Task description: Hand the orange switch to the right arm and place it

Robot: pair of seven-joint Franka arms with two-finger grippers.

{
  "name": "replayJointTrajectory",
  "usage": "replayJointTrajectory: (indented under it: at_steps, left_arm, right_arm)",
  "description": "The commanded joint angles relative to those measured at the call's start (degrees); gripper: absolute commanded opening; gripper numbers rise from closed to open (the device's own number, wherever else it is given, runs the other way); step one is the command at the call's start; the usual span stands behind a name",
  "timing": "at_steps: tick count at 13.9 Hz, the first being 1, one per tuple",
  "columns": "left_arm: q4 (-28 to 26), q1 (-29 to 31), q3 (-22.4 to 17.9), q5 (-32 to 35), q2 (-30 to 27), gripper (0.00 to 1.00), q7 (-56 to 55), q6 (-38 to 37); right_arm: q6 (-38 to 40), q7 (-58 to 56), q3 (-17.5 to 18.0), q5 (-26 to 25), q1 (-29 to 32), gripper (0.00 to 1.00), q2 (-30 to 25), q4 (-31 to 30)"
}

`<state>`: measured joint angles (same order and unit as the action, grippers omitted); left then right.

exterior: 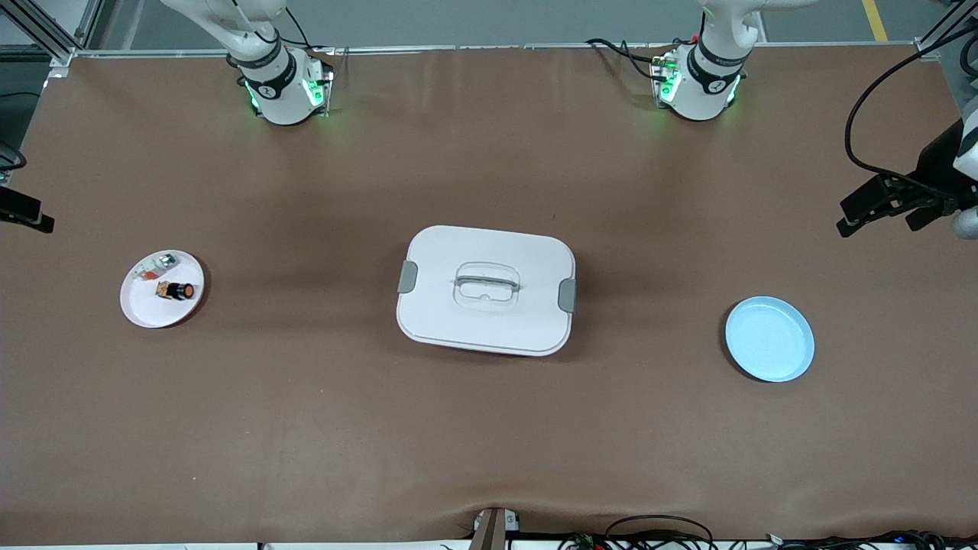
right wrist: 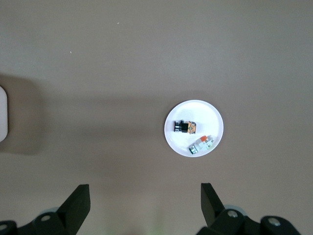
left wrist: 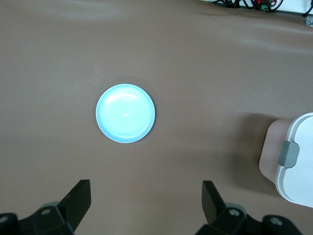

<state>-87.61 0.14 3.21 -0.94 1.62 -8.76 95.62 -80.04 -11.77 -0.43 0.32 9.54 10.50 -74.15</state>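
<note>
The orange switch [exterior: 177, 291] lies on its side on a small white plate [exterior: 153, 309] toward the right arm's end of the table. It also shows in the right wrist view [right wrist: 186, 128], on that plate [right wrist: 212, 120]. My right gripper [right wrist: 145, 188] is open and empty, high over the bare table beside the white plate. My left gripper [left wrist: 145, 188] is open and empty, high over the table beside the light blue plate [left wrist: 125, 113]. Both grippers show at the edges of the front view.
A whitish-grey part with a red-orange bit [exterior: 159, 265] shares the white plate. A white lidded box with a handle [exterior: 486, 289] stands mid-table. The empty blue plate [exterior: 769, 338] lies toward the left arm's end. My black left gripper with cables [exterior: 886, 200] juts in at that end.
</note>
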Motion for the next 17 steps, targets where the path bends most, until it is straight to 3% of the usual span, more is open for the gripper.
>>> replayJointTrajectory:
  at_steps: [1, 9, 13, 17]
  left_arm:
    - [1.4, -0.1, 0.0, 0.4, 0.5, 1.0, 0.1, -1.3]
    - [1.4, -0.1, 0.0, 0.3, 0.4, 1.0, 0.0, -1.3]
    - [1.5, -0.1, 0.0, 0.2, 0.4, 1.0, -0.1, -1.3]
    - [1.4, -0.1, 0.0, 0.2, 0.4, 1.0, 0.0, -1.3]
  right_arm:
    - [1.7, 0.9, 0.3, 0.4, 0.4, 1.0, -2.1, -0.3]
    - [4.2, 1.0, 0.0, 0.2, -2.4, 1.0, -3.4, -0.4]
    - [3.9, 1.0, -7.4, 0.3, -9.5, 1.0, -3.6, -0.4]
    - [3.7, 1.0, -8.2, 0.4, -9.5, 1.0, -3.6, -0.3]
